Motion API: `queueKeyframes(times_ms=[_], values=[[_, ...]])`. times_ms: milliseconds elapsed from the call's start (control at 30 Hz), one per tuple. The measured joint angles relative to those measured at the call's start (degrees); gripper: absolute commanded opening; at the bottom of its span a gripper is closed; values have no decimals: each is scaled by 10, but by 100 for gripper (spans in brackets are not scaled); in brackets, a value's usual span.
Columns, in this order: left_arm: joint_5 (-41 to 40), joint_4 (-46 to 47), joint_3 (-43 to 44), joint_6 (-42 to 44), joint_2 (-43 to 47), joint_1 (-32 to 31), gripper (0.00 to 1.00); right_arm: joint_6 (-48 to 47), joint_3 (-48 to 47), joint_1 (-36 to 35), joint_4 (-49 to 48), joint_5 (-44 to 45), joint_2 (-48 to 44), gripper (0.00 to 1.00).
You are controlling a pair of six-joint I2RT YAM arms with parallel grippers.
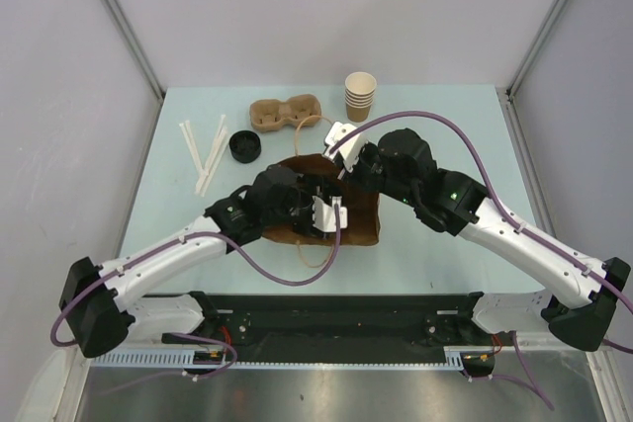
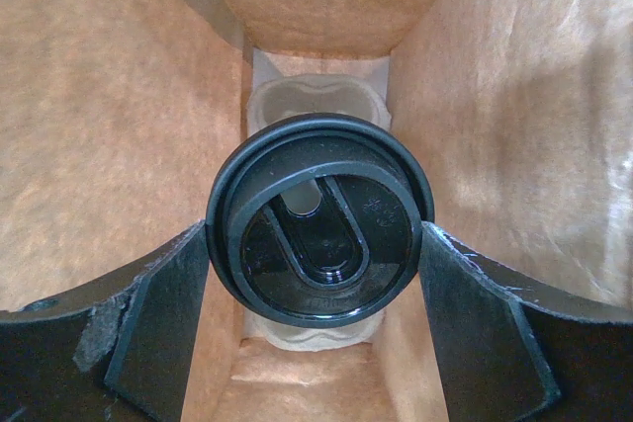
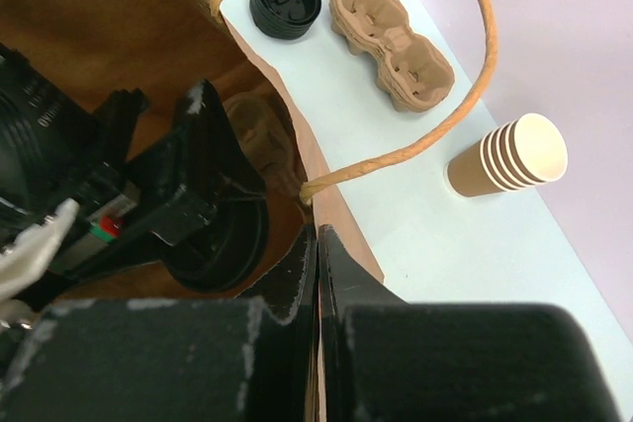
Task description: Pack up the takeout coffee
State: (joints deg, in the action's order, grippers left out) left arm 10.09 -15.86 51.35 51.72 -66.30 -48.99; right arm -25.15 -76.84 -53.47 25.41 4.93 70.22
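Observation:
The takeout coffee, a cup seen from above by its round black lid, hangs inside the brown paper bag. My left gripper reaches down into the bag, its fingers pressed against both sides of the lid. Below the cup, a pale pulp carrier lies on the bag's floor. My right gripper is shut on the bag's rim beside the twisted paper handle, holding that side up. In the top view the left gripper sits over the bag's mouth and the right gripper is at its far edge.
On the table behind the bag lie a brown two-cup carrier, a stack of lidless paper cups, a small stack of black lids and several white sticks. Grey walls close in the table on three sides.

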Motion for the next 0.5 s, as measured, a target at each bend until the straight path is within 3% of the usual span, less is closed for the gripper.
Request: queueKeyframes(times_ms=[500], values=[[-10, 3, 35, 35, -77, 0, 32, 2, 0, 0, 0, -12, 0, 0]])
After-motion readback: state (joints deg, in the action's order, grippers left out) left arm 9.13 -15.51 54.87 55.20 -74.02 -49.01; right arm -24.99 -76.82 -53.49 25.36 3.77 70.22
